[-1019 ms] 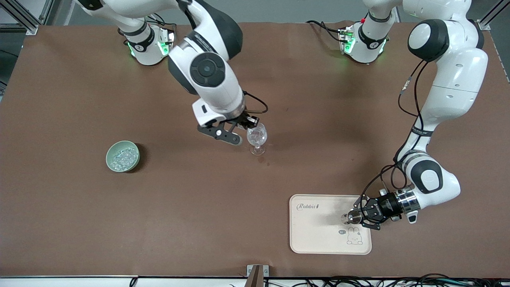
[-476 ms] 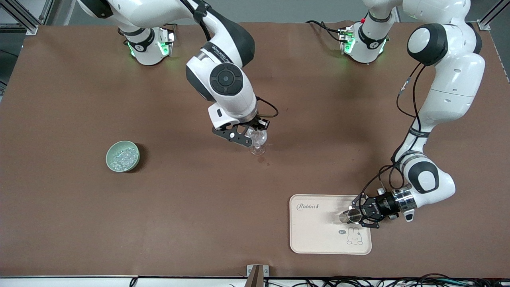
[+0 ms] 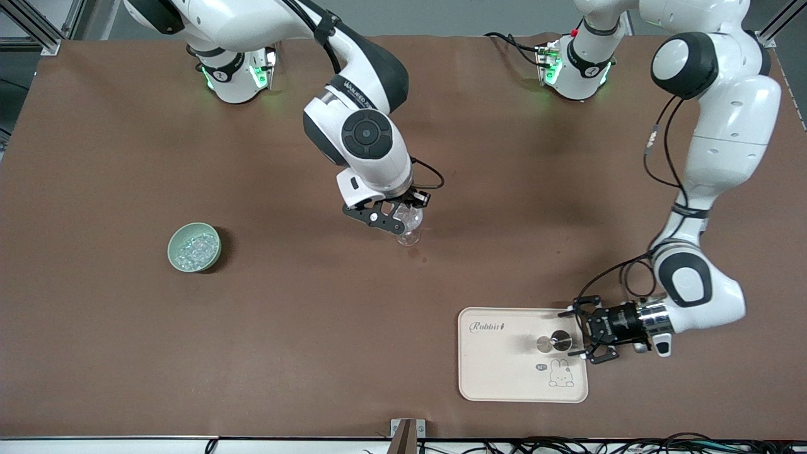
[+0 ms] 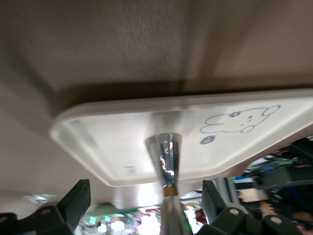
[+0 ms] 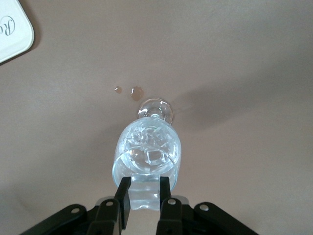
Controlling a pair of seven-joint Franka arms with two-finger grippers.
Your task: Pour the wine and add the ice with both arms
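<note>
You are looking at the silvery jigger (image 4: 165,159) standing upright on the cream tray (image 4: 98,142), near its rabbit drawing (image 4: 239,120). The left end effector (image 4: 146,205) is sitting with its fingers (image 4: 76,200) spread wide either side of the jigger, touching nothing. The tray is lying on the brown counter (image 4: 146,44).

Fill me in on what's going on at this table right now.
The left end effector sits open at the edge of the cream tray, with the small metal jigger standing free on the tray just in front of it. The right end effector hangs over the stemmed glass in the middle of the table, shut on a clear ice chunk above the rim; ice already lies in the glass. The green bowl of ice sits toward the right arm's end.
</note>
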